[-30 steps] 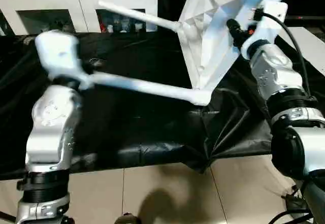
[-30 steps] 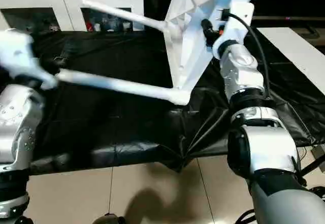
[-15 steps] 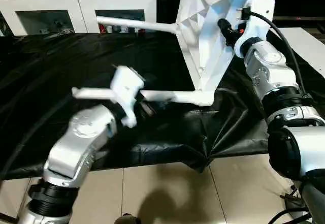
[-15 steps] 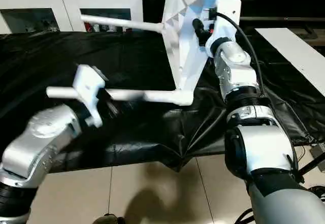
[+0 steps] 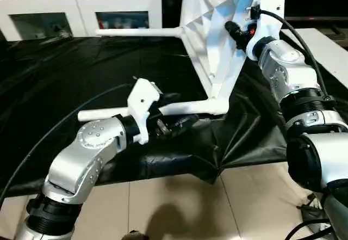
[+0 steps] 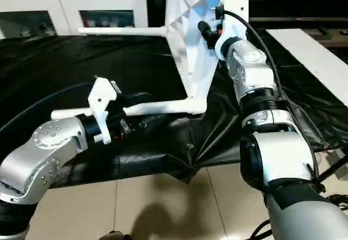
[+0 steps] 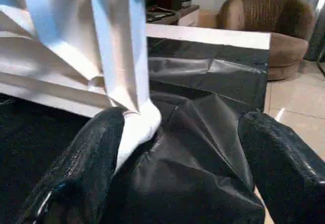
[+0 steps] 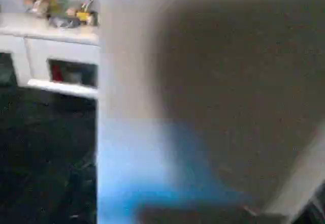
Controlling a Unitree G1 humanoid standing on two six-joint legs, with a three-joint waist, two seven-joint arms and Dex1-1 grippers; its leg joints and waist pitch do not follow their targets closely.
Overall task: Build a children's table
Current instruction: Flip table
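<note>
Black plastic sheeting (image 5: 65, 87) covers the work surface, with a white cabinet (image 5: 81, 6) behind. At left, the left gripper (image 5: 171, 112) stands wide open, holding nothing, its fingers straddling the near leg (image 5: 185, 107) partway along; a second ago that arm was raised far out to the left. The tabletop (image 5: 212, 28) stands on edge, ribs showing, a far leg (image 5: 138, 31) jutting leftward. It looks light, stiff and slick; grasp a leg near its socket. At right, the right gripper is nearly closed.
</note>
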